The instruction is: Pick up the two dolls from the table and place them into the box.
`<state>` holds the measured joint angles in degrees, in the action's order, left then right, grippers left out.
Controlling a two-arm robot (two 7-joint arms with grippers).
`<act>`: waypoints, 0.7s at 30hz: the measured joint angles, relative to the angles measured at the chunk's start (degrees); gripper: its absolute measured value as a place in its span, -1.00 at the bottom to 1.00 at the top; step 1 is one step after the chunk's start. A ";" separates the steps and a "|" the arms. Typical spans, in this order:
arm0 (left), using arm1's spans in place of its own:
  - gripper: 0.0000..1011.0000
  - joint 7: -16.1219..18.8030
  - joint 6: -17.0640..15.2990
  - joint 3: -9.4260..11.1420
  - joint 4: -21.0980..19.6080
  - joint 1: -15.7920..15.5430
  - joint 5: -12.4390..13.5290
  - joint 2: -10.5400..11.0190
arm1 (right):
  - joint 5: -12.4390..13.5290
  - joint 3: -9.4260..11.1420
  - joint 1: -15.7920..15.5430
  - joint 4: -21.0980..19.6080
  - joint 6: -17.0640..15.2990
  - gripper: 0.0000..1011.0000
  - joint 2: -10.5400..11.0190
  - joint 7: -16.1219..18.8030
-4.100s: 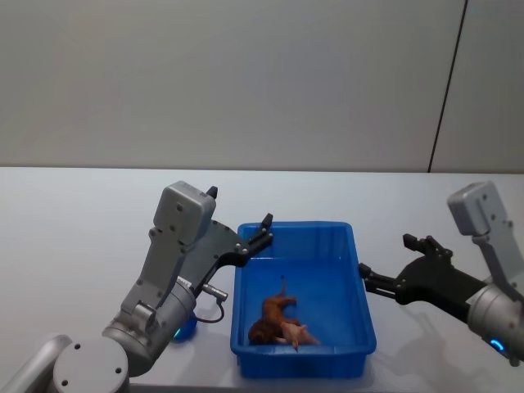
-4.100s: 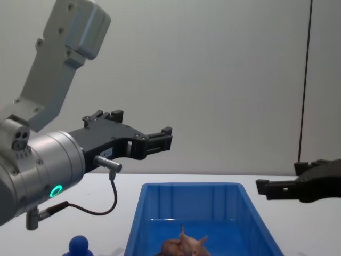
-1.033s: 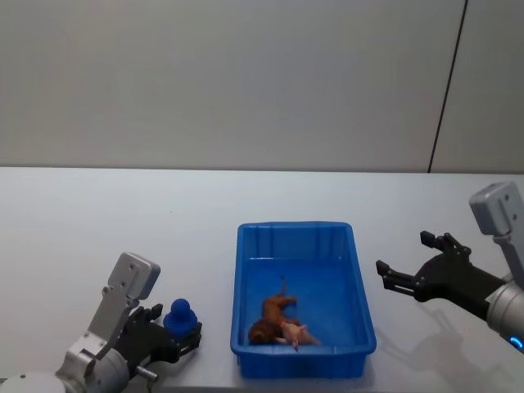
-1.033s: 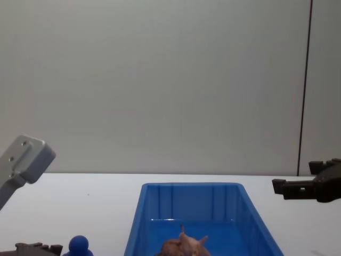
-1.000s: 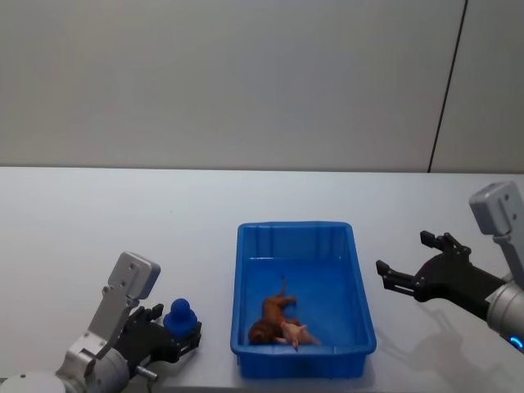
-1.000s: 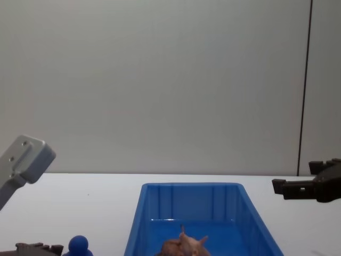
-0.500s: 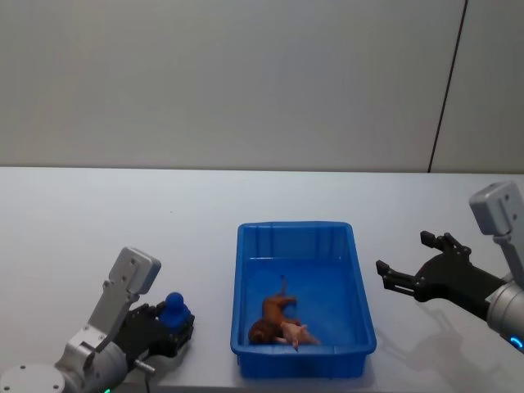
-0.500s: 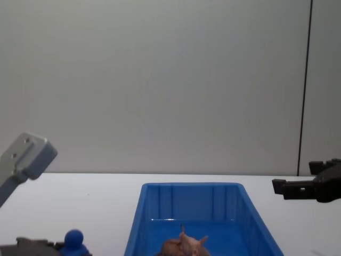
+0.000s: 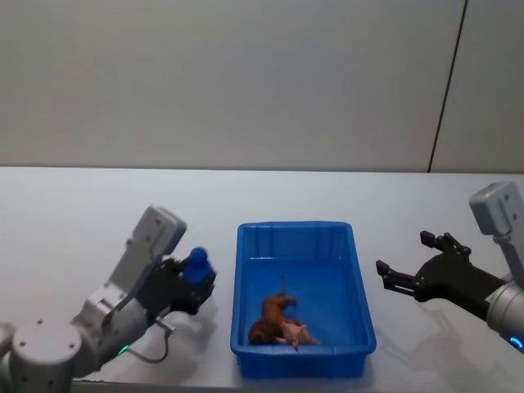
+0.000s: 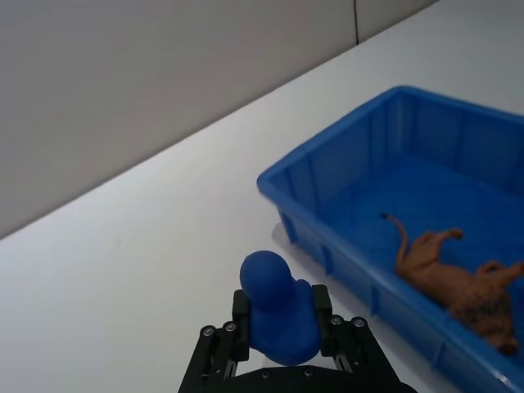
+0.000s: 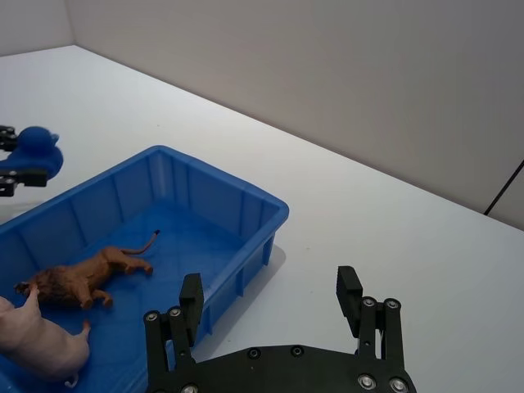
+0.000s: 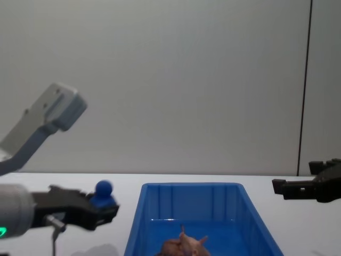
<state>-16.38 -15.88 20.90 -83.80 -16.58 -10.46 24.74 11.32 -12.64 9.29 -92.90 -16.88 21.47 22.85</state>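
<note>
Carrying the blue doll [image 9: 196, 266] clamped between its fingers, the left tool [image 9: 193, 284] hangs above the tabletop [image 9: 74, 221], just off the left wall of the box [image 9: 244, 246]. In the left wrist view the doll [image 10: 275, 307] sits upright in the grip with its round head clear above the fingers, and the box rim [image 10: 327, 143] lies close ahead of it.

What the coming move turns on, as I judge it, is a short sideways carry. The open box lies directly to the right of the held doll, with only the near wall between them. In the chest view the doll [image 12: 103, 195] rides at about rim height [image 12: 192, 186], so a little more lift may be needed before it crosses.

Inside the box, toward its near end, the brown lion [image 9: 270, 315] and the pinkish animal [image 9: 296, 333] lie touching each other. A release over the far half would avoid landing on them.

The right tool [image 9: 407, 277] waits with its fingers spread wide and empty, off the right side of the box.
</note>
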 joint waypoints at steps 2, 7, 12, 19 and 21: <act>-0.14 -0.91 0.46 0.21 0.57 -0.93 0.80 -0.63 | 0.00 0.00 0.00 0.00 0.00 0.98 0.00 0.00; -0.19 -3.58 2.08 0.99 3.04 -4.01 2.85 -2.84 | 0.00 0.00 0.00 0.00 0.00 0.98 0.00 0.00; -0.06 -6.40 4.24 2.05 7.03 -7.79 4.72 -5.72 | 0.01 0.00 0.00 0.00 0.00 0.98 0.00 0.00; 0.39 -8.95 7.21 3.15 12.22 -11.86 6.10 -8.91 | 0.00 0.00 0.00 0.00 0.00 0.98 0.00 0.00; 0.51 -9.60 8.09 3.43 13.58 -12.93 6.39 -9.73 | 0.00 0.00 0.00 0.00 0.00 0.98 0.00 0.00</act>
<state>-25.98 -7.79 24.33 -70.22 -29.51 -4.07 15.01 11.32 -12.64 9.29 -92.90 -16.88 21.47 22.86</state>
